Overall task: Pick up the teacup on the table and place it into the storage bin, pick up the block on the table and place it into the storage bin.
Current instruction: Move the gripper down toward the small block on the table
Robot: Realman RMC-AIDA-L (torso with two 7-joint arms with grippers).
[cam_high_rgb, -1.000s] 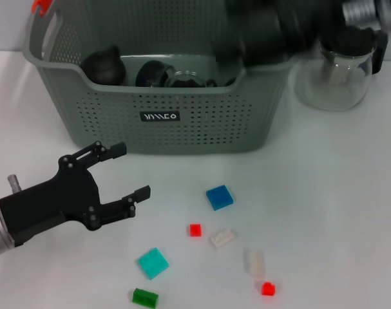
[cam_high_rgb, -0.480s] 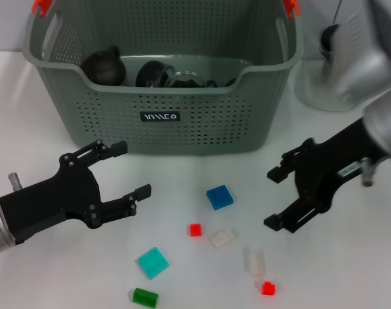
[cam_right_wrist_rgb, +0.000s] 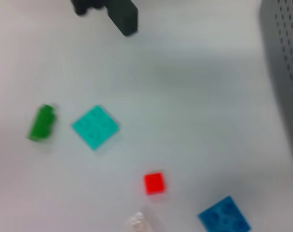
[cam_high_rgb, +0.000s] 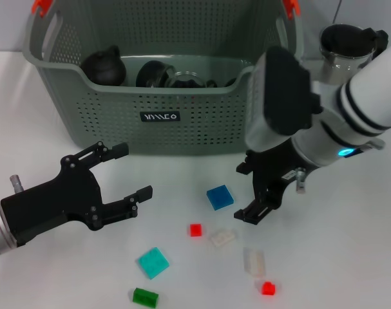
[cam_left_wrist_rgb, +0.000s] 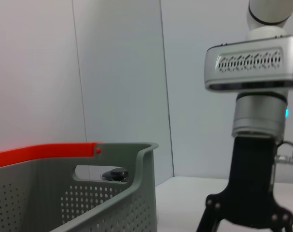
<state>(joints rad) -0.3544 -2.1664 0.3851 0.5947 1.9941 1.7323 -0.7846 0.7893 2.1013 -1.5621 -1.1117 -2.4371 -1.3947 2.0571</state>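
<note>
The grey-green storage bin [cam_high_rgb: 163, 96] stands at the back of the table, with dark round pots [cam_high_rgb: 104, 64] and a glass piece inside; I cannot tell which is the teacup. Several blocks lie in front of it: blue [cam_high_rgb: 219, 197], red [cam_high_rgb: 195, 230], white [cam_high_rgb: 222, 237], teal [cam_high_rgb: 152, 262] and green [cam_high_rgb: 145, 297]. My right gripper [cam_high_rgb: 245, 193] hangs open just right of the blue block, low over the table. In the right wrist view the blue block [cam_right_wrist_rgb: 223, 220], red block [cam_right_wrist_rgb: 154, 183] and teal block [cam_right_wrist_rgb: 94, 126] lie below it. My left gripper [cam_high_rgb: 132, 170] is open and empty at front left.
A glass pitcher [cam_high_rgb: 343, 51] with a black lid stands right of the bin, behind my right arm. A translucent block [cam_high_rgb: 254, 261] and a second small red block [cam_high_rgb: 267, 288] lie near the front. The left wrist view shows the bin rim [cam_left_wrist_rgb: 112, 193] and my right arm [cam_left_wrist_rgb: 255, 63].
My right arm has come down from over the bin and swung left, bringing its open gripper beside the blue block. The left arm has not moved.
</note>
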